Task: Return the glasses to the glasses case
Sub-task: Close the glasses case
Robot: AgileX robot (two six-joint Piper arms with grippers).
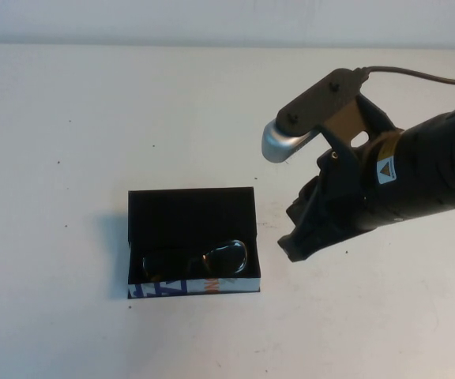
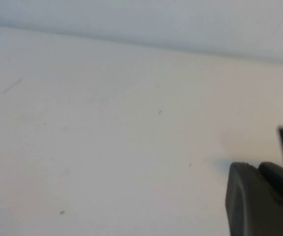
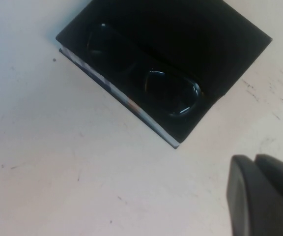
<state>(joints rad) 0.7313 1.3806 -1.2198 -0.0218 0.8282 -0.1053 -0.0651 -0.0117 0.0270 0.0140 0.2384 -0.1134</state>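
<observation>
Beside glasses case (image 1: 192,217), right tool (image 1: 295,246) angled down

Black glasses case (image 1: 192,217) with white, blue-and-orange printed front; black glasses (image 1: 200,259); white table (image 1: 69,118).

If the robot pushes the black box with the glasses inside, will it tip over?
Probably not: the glasses case looks low and flat-bottomed, so it would likely slide on the smooth table. Its raised lid might flap. The glasses could shift inside. The right gripper hovers beside it.

One glasses case (image 1: 192,241) holding one pair of glasses (image 1: 200,259).
</observation>
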